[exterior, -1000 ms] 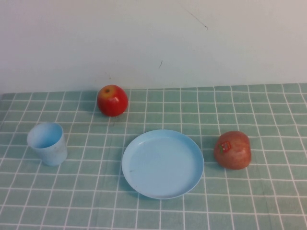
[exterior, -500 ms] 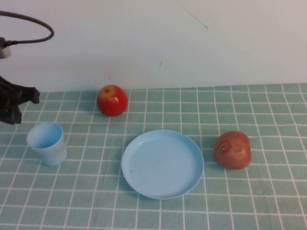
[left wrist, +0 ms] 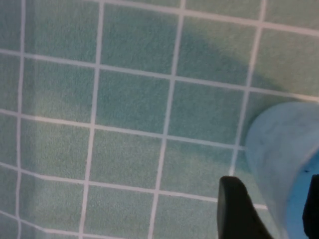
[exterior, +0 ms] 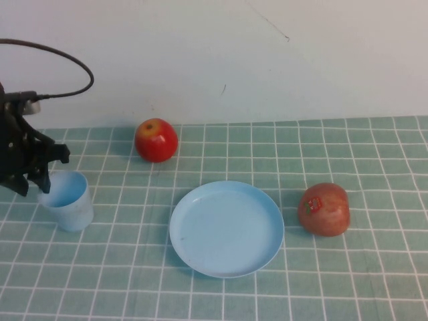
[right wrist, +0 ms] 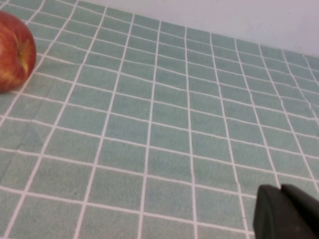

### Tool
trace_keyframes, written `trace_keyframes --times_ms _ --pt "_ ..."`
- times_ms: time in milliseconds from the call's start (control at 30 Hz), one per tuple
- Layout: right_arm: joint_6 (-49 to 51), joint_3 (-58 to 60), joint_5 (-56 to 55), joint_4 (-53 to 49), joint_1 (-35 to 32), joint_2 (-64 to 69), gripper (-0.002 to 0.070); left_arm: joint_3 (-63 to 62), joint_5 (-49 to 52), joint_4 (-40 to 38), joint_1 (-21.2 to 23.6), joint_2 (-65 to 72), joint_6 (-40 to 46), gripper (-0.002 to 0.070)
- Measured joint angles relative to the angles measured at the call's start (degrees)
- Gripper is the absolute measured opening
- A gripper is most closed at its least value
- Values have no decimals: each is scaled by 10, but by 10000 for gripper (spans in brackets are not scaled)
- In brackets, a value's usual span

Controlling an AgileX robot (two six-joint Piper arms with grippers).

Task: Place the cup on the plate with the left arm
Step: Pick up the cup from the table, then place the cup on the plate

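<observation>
L gripper point(exterior: 30, 179) at cup point(exterior: 67, 200); cloth point(exterior: 134, 221) btwn cup, plate point(exterior: 226, 229) open; R gripper point(right wrist: 286, 211) low over cloth.

Left pincer point(exterior: 30, 184) cut by the frame edge, hiding part of cup point(exterior: 67, 199) rim, right pincer point(right wrist: 286, 211) mostly cropped

The left gripper point(exterior: 32, 182) hangs at the table's left edge, fingers spread apart and pointing down. The right gripper point(right wrist: 289, 211) sits low, fingertips together.
</observation>
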Motion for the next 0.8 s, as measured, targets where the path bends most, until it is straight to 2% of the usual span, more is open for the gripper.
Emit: trace_keyframes --times_ms 267,333,433,533,667,800 --pt "0 0 0 0 0 0 -2 0 -23 -59 30 59 31 247" --pt "0 0 0 0 0 0 -2 0 -28 -81 30 67 51 200" --pt "0 0 0 0 0 0 -2 -1 -33 -112 30 69 76 74" --pt "0 0 0 0 0 0 -2 -16 -22 -147 30 70 98 24" --pt "0 0 0 0 0 0 -2 -67 23 -205 22 71 127 16" --pt "0 0 0 0 0 0 -2 -134 73 -223 -23 71 136 15"
